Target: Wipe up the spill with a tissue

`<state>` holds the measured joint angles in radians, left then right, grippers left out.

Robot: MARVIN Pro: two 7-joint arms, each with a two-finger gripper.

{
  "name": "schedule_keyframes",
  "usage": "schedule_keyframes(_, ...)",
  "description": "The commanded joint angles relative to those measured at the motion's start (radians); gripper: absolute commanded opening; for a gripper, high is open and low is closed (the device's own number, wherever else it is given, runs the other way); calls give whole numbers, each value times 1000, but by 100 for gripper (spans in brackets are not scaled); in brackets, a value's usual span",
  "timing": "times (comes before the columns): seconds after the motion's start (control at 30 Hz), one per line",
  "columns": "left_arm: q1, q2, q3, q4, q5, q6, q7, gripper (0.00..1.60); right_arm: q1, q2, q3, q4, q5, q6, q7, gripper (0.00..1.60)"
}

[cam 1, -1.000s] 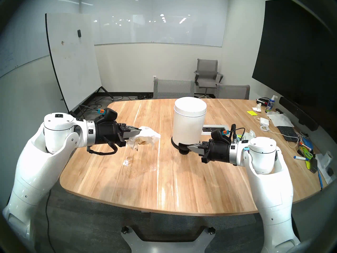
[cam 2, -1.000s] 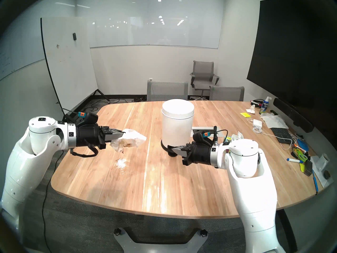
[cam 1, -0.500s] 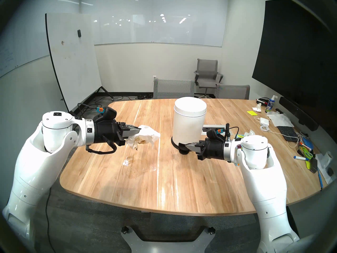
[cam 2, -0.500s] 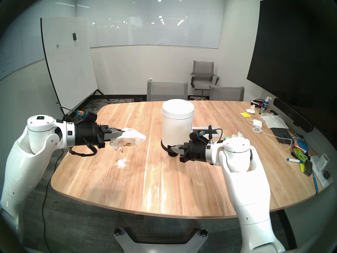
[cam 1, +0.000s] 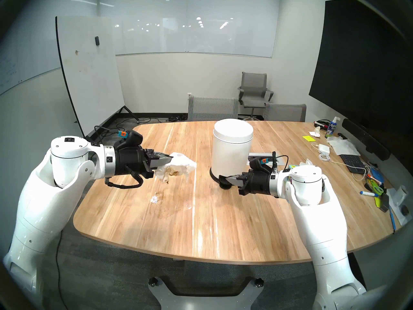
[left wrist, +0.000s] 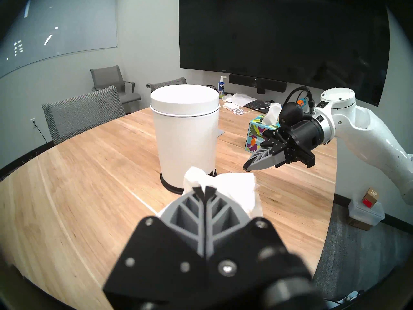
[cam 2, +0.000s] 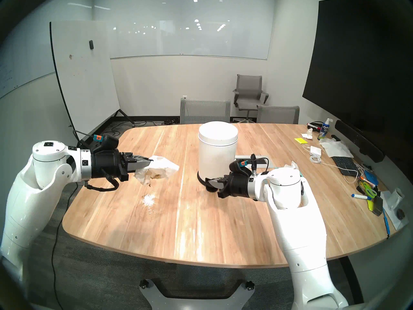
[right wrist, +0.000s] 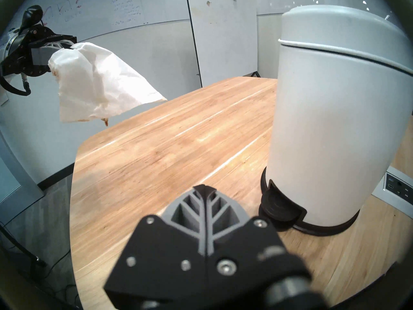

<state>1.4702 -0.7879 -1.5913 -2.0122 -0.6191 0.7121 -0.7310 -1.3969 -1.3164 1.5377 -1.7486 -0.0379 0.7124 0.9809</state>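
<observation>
A crumpled white tissue [cam 1: 181,166] with brown stains on its underside hangs above the wooden table [cam 1: 223,224]. My left gripper [cam 1: 171,162] is shut on it at the left. Below and in front of the tissue lies the spill [cam 1: 155,198], a faint wet smear with whitish flecks. In the left wrist view the left gripper's fingers [left wrist: 214,204] pinch the tissue [left wrist: 234,186]. My right gripper [cam 1: 226,179] is shut and holds nothing. Its tip hovers just above the black pedal [right wrist: 279,207] of the white lidded bin [cam 1: 231,150].
A colourful tissue box [left wrist: 257,135] stands to the right of the bin, behind my right wrist. A power outlet panel [cam 1: 261,156] is set into the table. A keyboard [cam 1: 350,162], cables, markers and a spray bottle [cam 1: 331,129] crowd the right edge. Chairs stand at the far side.
My right arm has moved left, bringing its shut gripper closer over the bin's pedal. The left arm and the tissue have hardly moved.
</observation>
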Motion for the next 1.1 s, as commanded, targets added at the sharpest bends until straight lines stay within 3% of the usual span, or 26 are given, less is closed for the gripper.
schedule_keyframes(0.0, 0, -3, -14, -23, -7, 2, 3, 0, 40, -3, -1, 17, -3, 6, -5, 0)
schedule_keyframes(1.07, -32, -18, -4, -37, -13, 33, 18, 0, 143, -33, -21, 204, -13, -60, -42, 0)
